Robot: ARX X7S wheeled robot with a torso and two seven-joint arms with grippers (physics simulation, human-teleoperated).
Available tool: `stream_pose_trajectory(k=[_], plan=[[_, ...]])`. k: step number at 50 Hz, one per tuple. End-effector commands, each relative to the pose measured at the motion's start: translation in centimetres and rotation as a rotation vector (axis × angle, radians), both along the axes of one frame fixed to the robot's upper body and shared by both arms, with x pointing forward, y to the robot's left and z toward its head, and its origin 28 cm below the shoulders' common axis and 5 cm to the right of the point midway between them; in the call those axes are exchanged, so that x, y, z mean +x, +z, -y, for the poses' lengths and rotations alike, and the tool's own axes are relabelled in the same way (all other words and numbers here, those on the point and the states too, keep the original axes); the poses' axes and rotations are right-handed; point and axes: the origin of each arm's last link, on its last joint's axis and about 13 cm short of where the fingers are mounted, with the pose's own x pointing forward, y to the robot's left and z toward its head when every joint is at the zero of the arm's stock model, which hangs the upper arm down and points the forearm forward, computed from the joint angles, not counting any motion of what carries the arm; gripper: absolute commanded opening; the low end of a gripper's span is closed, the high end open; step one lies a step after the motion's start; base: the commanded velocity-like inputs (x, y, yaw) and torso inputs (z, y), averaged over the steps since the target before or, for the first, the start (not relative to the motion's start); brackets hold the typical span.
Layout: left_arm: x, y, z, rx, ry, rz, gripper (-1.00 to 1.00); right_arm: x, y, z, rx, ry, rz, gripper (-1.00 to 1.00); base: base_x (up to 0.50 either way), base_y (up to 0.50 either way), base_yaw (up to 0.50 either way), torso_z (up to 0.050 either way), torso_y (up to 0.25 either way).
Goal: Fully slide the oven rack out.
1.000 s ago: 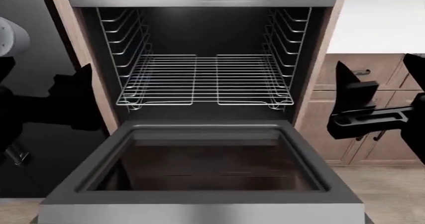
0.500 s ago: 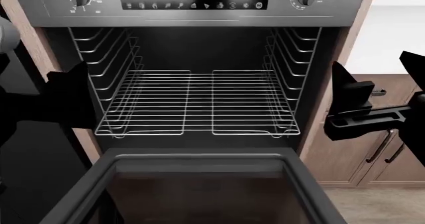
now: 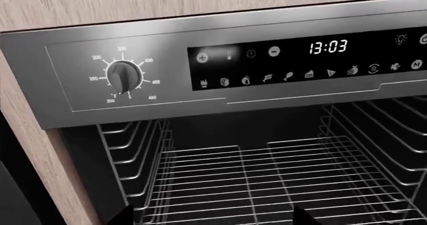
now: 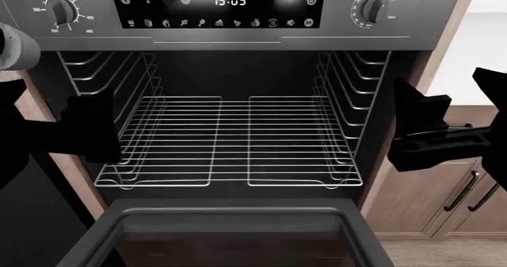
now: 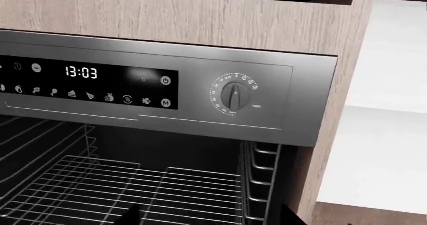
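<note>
The oven rack (image 4: pixel 228 141), a silver wire grid with two rounded front loops, lies inside the open oven cavity on a lower guide level. Both wrist views look down on it, the oven rack (image 3: pixel 280 175) from the left and the oven rack (image 5: pixel 133 190) from the right. My left gripper (image 4: pixel 91 127) hovers in front of the rack's left edge, and my right gripper (image 4: pixel 447 98) is off to the right of the oven frame. In each wrist view the left gripper (image 3: pixel 213 220) and right gripper (image 5: pixel 210 219) show only dark tips set wide apart, with nothing between them. Neither touches the rack.
The oven door (image 4: pixel 237 219) is folded down in front, below the rack. Ladder-like side guides (image 4: pixel 348 95) line both cavity walls. The control panel (image 4: pixel 222 9) with clock and knobs sits above. Wooden cabinet drawers (image 4: pixel 443 196) stand at the right.
The head view has risen and closed in: the control panel came into sight and the door dropped lower in frame. The rack has not moved in the oven. Both grippers keep similar positions.
</note>
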Motion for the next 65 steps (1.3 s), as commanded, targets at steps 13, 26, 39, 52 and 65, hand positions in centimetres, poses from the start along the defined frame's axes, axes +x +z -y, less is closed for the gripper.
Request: stream_pose_trajectory(k=[13,26,39,52,65], plan=[[-1.8,1.5,-0.8,-0.044,0.002,-0.179,1.00,-2.0,2.9,-1.7,-0.004,0.059,-0.143,1.00,0.00,0.00,0.00,0.000,0.000],[-2.2,1.5,-0.7,-0.048,-0.010,-0.181,1.00,-2.4,2.6,-1.6,-0.029,0.046,-0.144,1.00,0.00,0.05,0.00,0.000,0.000],[-1.8,1.2,-0.5,-0.050,-0.018,-0.185,1.00,-2.2,2.3,-1.4,-0.008,0.043,-0.153,1.00,0.00,0.30,0.00,0.000,0.000],[-1.6,1.4,-0.3,-0.076,-0.045,-0.226,1.00,-2.3,3.9,-1.5,0.014,0.052,-0.149,1.00,0.00,0.00,0.00,0.000,-0.034],[-1.6,1.1,-0.2,-0.095,-0.051,-0.243,1.00,-2.0,3.3,-1.4,0.021,0.047,-0.166,1.00,0.00,0.00,0.00,0.000,-0.167]])
